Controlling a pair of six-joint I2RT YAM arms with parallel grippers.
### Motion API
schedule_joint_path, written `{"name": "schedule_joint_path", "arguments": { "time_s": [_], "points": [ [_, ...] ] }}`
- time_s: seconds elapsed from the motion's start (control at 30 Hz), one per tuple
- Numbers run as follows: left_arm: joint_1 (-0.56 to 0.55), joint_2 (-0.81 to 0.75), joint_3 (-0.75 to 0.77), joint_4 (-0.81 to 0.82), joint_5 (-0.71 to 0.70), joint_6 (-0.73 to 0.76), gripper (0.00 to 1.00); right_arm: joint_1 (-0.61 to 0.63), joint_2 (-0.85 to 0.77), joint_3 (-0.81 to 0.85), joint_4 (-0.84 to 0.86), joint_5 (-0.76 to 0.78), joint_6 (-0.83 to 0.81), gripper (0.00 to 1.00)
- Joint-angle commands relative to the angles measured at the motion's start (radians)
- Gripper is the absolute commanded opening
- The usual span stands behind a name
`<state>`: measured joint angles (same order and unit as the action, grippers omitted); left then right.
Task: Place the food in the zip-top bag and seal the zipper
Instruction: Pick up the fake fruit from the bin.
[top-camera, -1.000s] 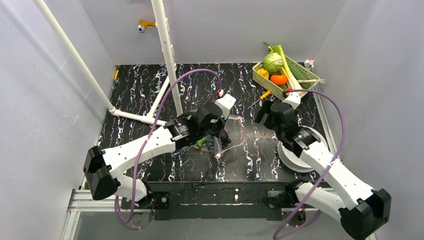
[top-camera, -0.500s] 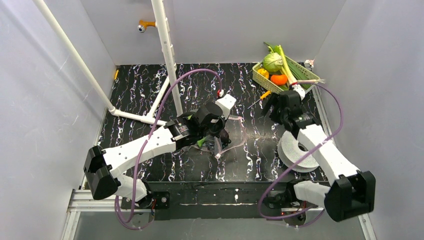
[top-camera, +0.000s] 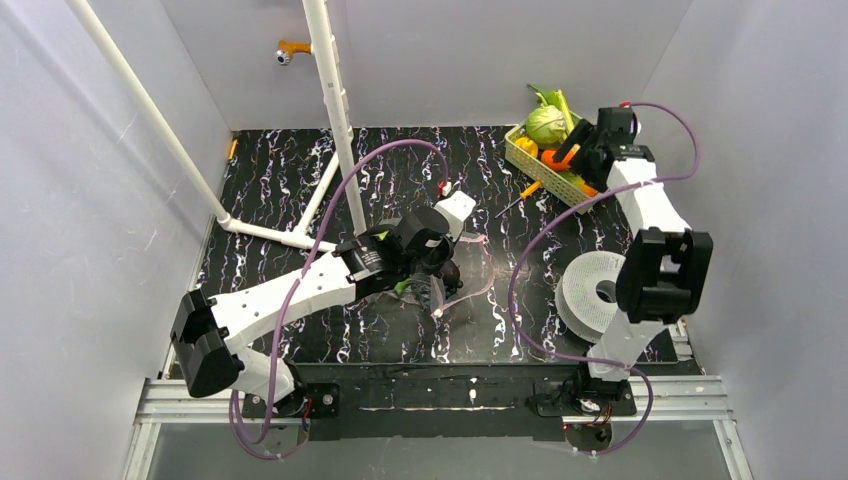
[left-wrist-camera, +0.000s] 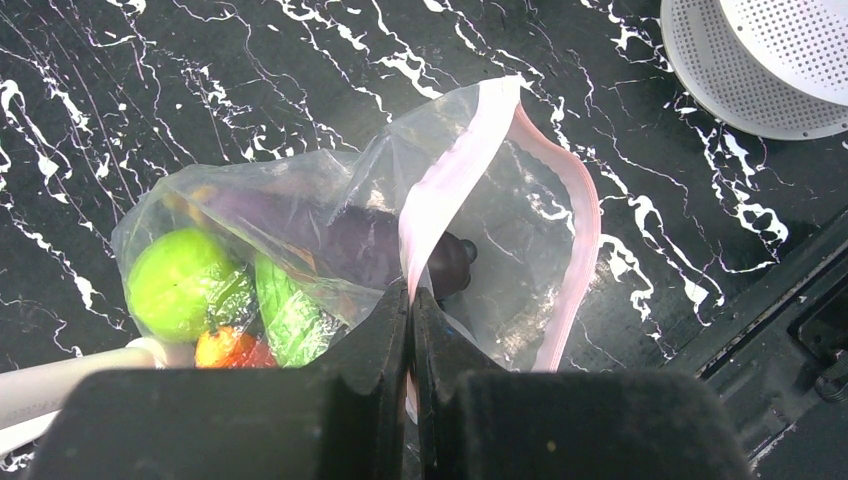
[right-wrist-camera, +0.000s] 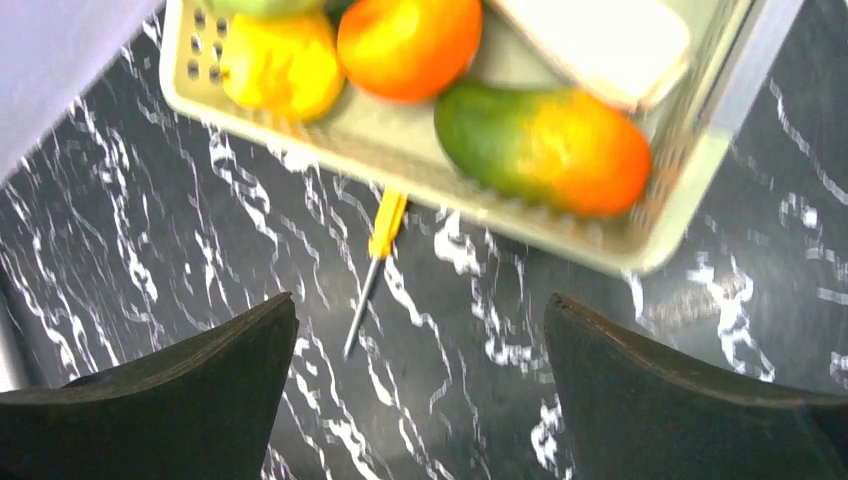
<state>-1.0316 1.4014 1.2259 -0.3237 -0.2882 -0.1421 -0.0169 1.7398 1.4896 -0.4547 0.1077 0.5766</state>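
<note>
Now the left gripper (left-wrist-camera: 411, 292) is closed tight, and between its two fingers it pinches the zipper (left-wrist-camera: 455, 170) — the pink strip at the mouth of the zip-top bag (left-wrist-camera: 520, 250). The strip rises from the fingertips and bends away, so the mouth stands open just ahead and to the right of this hand. The bag lies on the black marbled table (left-wrist-camera: 150, 80), spreading ahead of the fingers and to their left. Inside it, left of the fingers, there are a round green piece (left-wrist-camera: 180, 283), a long green piece (left-wrist-camera: 290, 318) and a small orange-red piece (left-wrist-camera: 228, 348). The dark purple eggplant (left-wrist-camera: 365, 245) sits in the bag just beyond the fingertips, near the mouth. Far to the right of this hand lies a white perforated disc (left-wrist-camera: 760, 60).

The right gripper (right-wrist-camera: 420, 300) is wide open and holds nothing; it hangs over the table, well apart from the bag. Ahead of its fingers stands a pale green basket (right-wrist-camera: 640, 250). In it are a round orange fruit (right-wrist-camera: 408, 45), a yellow piece (right-wrist-camera: 282, 65) to the left of that fruit, and a green-and-orange fruit (right-wrist-camera: 545, 145) — the nearest one to the fingers. Between the basket and the open fingers a screwdriver (right-wrist-camera: 375, 265) with a yellow handle lies on the table.
</note>
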Motion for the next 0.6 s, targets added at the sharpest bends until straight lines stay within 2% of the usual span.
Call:
{"name": "schedule_joint_path", "arguments": {
  "time_s": [0.0,0.27,0.37,0.57],
  "points": [
    [-0.005,-0.001,0.038,-0.026,-0.022,0.002,0.0,-0.068,0.141,0.171,-0.054,-0.139,0.025,0.98],
    [-0.008,0.025,0.047,-0.036,-0.037,0.013,0.0,-0.103,0.3,0.31,-0.001,-0.316,0.128,0.98],
    [-0.011,0.032,0.049,-0.039,-0.039,0.013,0.0,-0.099,0.31,0.307,0.06,-0.366,0.123,0.98],
    [-0.016,0.035,0.053,-0.043,-0.039,0.013,0.0,-0.059,0.3,0.306,0.141,-0.301,0.035,0.98]
  ]
}}
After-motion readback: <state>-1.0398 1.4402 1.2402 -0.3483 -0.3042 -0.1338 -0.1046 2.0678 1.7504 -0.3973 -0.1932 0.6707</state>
